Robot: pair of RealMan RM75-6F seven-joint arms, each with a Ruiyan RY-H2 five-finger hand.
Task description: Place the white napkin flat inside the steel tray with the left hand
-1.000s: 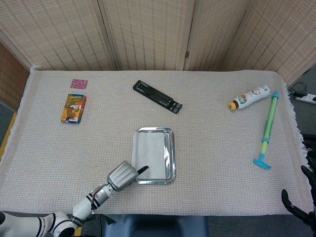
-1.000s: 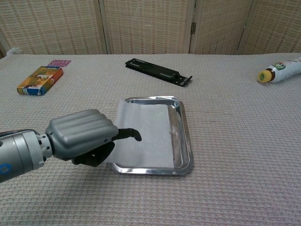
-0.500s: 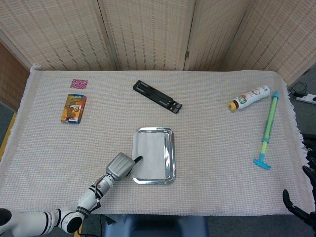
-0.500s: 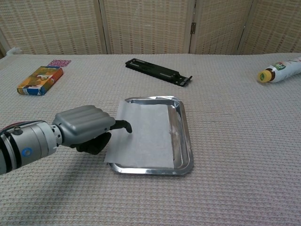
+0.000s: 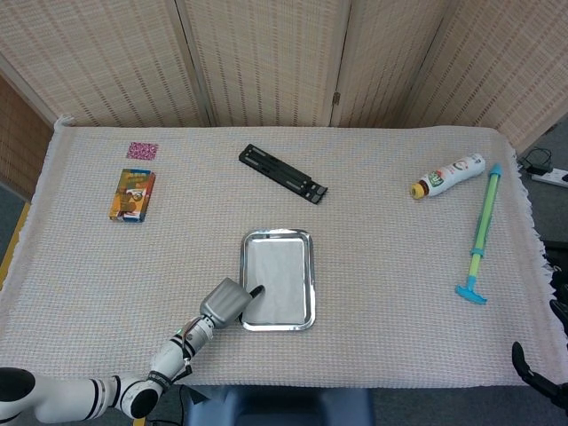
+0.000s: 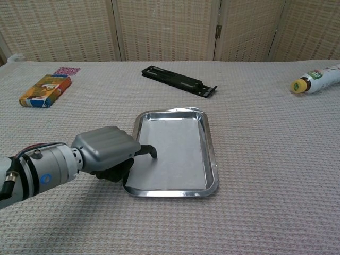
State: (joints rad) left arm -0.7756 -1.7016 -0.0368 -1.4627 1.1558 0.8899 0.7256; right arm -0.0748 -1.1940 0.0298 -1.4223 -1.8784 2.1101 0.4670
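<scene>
At the tray's (image 6: 210,154) near-left corner, my left hand (image 6: 106,150) sits knuckles up, one dark fingertip (image 6: 152,154) poking down onto the napkin (image 6: 172,154), the rest curled under; I'm gripping nothing, just pressing. Napkin looks to be lying flat inside the tray now, edges within the rim on every side I can see, though my hand hides the near-left corner. To finish this well, I judge I should keep the press light, slide the tip outward to smooth that hidden corner, then lift straight up so the sheet doesn't cling and ride up with me. No dragging sideways on the way out, or it could bunch against the rim. My right hand (image 5: 538,377) barely shows by the table's near-right corner in the head view; I can't tell how it's set. As for writing: the bottle (image 5: 449,176) has a label and the box (image 5: 132,194) a printed face, both too small to read.
</scene>
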